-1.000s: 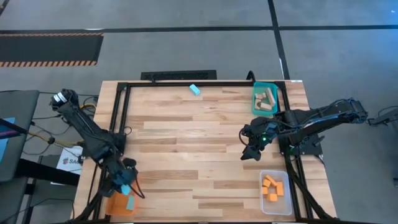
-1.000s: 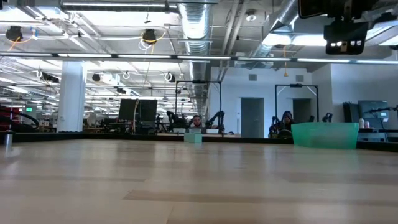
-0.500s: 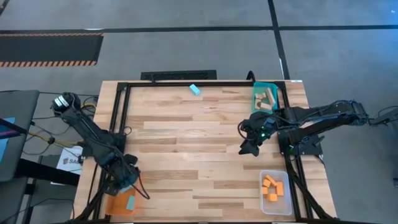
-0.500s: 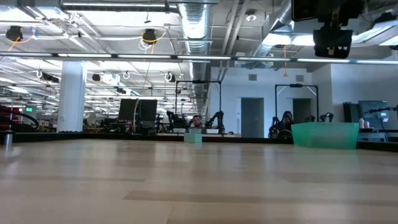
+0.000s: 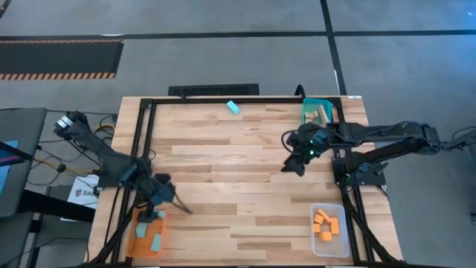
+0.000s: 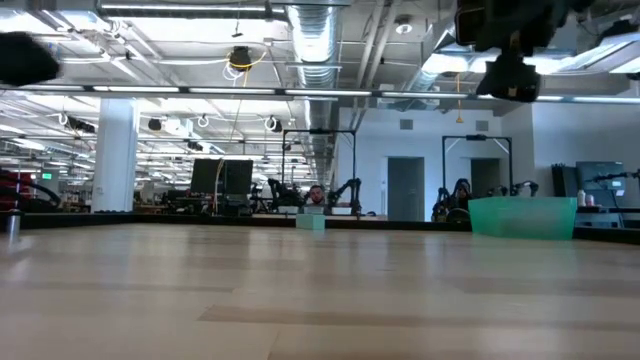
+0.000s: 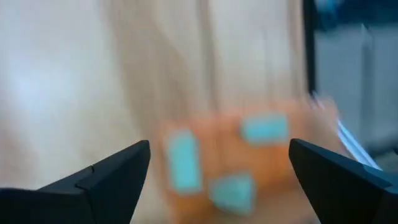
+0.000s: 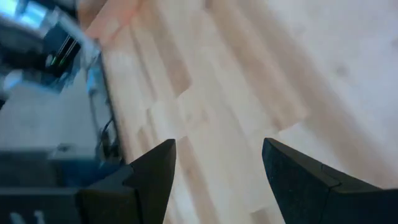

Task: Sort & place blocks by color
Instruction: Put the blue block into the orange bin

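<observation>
My left gripper [image 5: 158, 204] [image 7: 219, 147] hangs open above the far end of the orange tray [image 5: 134, 243] [image 7: 214, 134] at the table's near left corner. Three light teal blocks [image 7: 184, 160] [image 5: 156, 241] lie flat in that tray. Another teal block [image 5: 233, 107] [image 6: 311, 221] lies on the table by the far edge. My right gripper [image 5: 293, 165] [image 8: 219, 147] is open over bare wood right of the middle, with nothing between its fingers. Tan blocks [image 5: 318, 116] sit in the teal tray [image 5: 328, 110] [image 6: 522, 216]. Orange blocks [image 5: 324, 224] sit in the clear tray [image 5: 341, 244].
A black frame [image 5: 214, 91] runs along the table's far edge and down both sides. The wide middle of the wooden table [image 5: 230, 179] carries no objects. The low view looks past the table into a large room with desks and other robot arms.
My left gripper has opened and let go of a teal block, which now lies in the orange tray. The gripper has then risen and drawn back toward the table's far edge. My right gripper has drifted toward the far edge, staying open.
</observation>
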Tool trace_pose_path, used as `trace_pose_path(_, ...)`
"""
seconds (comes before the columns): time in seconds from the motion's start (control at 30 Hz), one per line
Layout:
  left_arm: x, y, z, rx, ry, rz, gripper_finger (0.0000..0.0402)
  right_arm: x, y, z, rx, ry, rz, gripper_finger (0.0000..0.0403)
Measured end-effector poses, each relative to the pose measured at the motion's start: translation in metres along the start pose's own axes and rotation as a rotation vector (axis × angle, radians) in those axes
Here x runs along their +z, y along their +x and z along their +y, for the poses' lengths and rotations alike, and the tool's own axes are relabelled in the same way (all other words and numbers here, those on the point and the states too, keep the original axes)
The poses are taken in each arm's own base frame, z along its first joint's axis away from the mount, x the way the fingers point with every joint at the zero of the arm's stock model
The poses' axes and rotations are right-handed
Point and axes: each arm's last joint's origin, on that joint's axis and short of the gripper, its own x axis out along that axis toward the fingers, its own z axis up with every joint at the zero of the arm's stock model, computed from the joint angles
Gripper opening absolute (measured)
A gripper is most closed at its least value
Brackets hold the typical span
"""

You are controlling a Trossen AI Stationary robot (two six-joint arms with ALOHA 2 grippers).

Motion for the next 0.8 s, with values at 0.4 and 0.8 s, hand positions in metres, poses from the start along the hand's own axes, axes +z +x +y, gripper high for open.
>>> trace_pose_path(0.4, 0.044, -0.058, 0.062, 0.603, -0.285, -0.608, 0.0372, 0.064, 0.014, -0.023, -0.07, -0.048, -0.437, 0.0264)
trace_pose_path(0.8, 0.07, -0.085, 0.081, 0.622, -0.477, -0.99, 0.0373, 0.179, 0.072, -0.106, -0.337, 0.074, -0.393, 0.0264)
